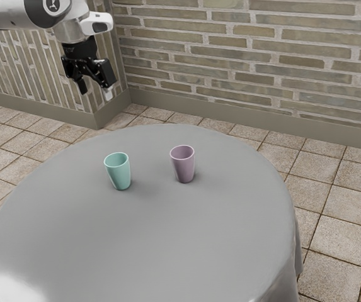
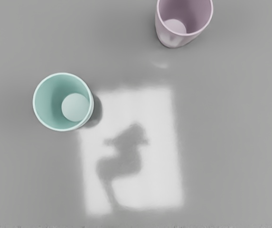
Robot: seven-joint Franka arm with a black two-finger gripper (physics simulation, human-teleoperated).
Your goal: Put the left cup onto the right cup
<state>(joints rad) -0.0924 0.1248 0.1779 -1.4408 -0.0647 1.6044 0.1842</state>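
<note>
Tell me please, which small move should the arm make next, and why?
Probably it should lower the gripper toward the teal cup and centre over it. The gripper hangs high above the table, open and holding nothing. The teal cup stands upright, apart from the purple cup, so it must be grasped before any stacking.

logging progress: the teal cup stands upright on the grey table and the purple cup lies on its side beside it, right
No: the purple cup also stands upright, mouth up, as the exterior view shows. The rest holds: the teal cup is upright on the grey table, beside it.
</note>
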